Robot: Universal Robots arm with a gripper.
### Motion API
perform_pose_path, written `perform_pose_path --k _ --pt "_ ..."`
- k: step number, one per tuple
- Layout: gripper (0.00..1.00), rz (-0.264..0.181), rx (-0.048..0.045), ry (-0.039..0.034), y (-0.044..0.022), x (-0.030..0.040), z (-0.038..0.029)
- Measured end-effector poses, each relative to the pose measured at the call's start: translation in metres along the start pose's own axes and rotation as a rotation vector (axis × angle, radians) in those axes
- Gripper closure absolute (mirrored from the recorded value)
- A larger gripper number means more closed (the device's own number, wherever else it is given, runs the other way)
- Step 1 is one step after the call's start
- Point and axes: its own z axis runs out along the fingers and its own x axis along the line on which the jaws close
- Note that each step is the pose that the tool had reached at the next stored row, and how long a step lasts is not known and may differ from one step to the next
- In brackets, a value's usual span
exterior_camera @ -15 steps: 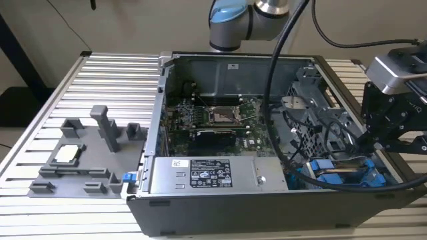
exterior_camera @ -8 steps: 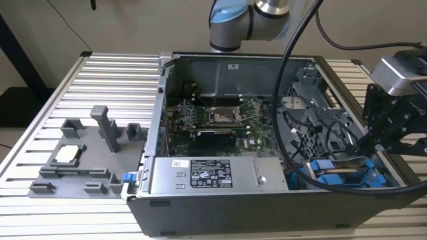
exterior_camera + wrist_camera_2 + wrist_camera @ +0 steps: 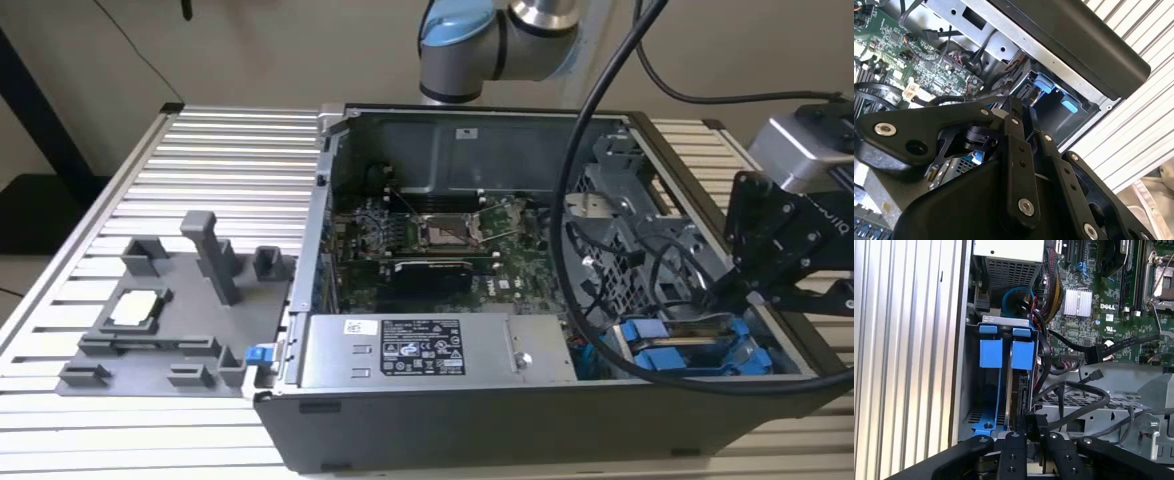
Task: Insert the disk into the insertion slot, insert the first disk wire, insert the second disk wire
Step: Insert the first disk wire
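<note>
The disk (image 3: 1015,390) stands edge-on inside the insertion slot (image 3: 985,405), its blue carrier tab (image 3: 1022,354) at the far end. In the exterior view the insertion slot (image 3: 694,350) with its blue rails sits in the case's front corner on that view's right. My gripper (image 3: 1033,432) is at the disk's near end, shut on a black wire connector (image 3: 1035,420) whose cable (image 3: 1074,390) loops away over the metal cage. My gripper (image 3: 731,300) hangs just above the slot. In the second wrist view, the gripper (image 3: 1021,117) points toward the blue tabs (image 3: 1044,82).
The open computer case (image 3: 320,300) lies on a slatted aluminium table (image 3: 227,160). Motherboard (image 3: 427,240) and power-supply box (image 3: 427,350) fill the middle. Loose black cables (image 3: 587,230) cross the perforated cage (image 3: 614,200). A grey fixture plate (image 3: 160,320) sits on the exterior view's left.
</note>
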Motion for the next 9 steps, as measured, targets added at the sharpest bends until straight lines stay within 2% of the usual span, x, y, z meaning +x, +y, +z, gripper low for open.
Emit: perform_pose_path --k 9 --pt "0.8 0.007 -0.0022 -0.0006 -0.0007 0.0003 0.0033"
